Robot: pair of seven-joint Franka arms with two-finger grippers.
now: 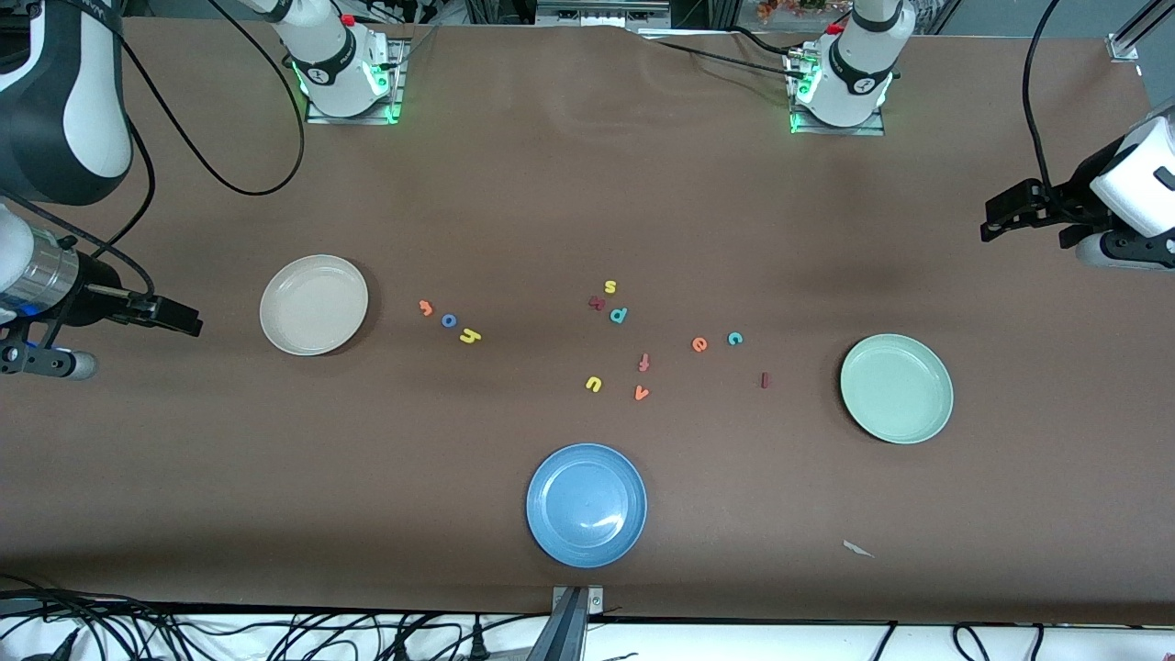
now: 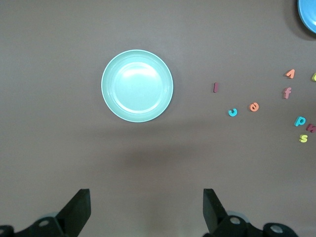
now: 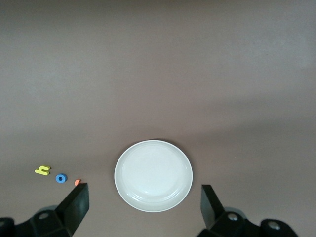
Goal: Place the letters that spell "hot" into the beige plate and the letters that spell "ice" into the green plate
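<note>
Nothing sorted yet; all letters loose on the counter (image 1: 587,184), both plates bare.

"hot" set: orange t (image 1: 425,307), blue o (image 1: 448,319), yellow h (image 1: 470,336) in a short diagonal row just beside the beige plate (image 1: 313,304), on its side toward the counter's middle. "ice" set: orange e (image 1: 699,344) and teal c (image 1: 734,338) close together, dark red i (image 1: 764,379) a bit nearer the front cam, betw. them and the green plate (image 1: 896,388).

Distractors clustered mid-counter: yellow s (image 1: 610,286), teal p (image 1: 619,315), a dark red piece (image 1: 597,301) just beside p (shape unclear), red-orange f (image 1: 643,362), yellow u (image 1: 593,383), orange v (image 1: 641,393). Blue plate (image 1: 586,504) nearest the front cam; not used.

Handling (est.): letters tiny, flat, prob. light and stiff-ish; will skid or flip if nudged. Pinch across the narrow stroke, straight down. The o: take it across the outer ring. The i: across its short width. Main risk is taking a neighbour along, esp. e/c.

Pose: right gripper (image 1: 174,315) up in the air at the right arm's end of the counter, looking down on the beige plate; fingers (image 3: 74,207) wide apart, empty. Left gripper (image 1: 1010,216) aloft at the left arm's end, green plate below in its wrist view; fingers (image 2: 76,210) wide apart, empty.
</note>
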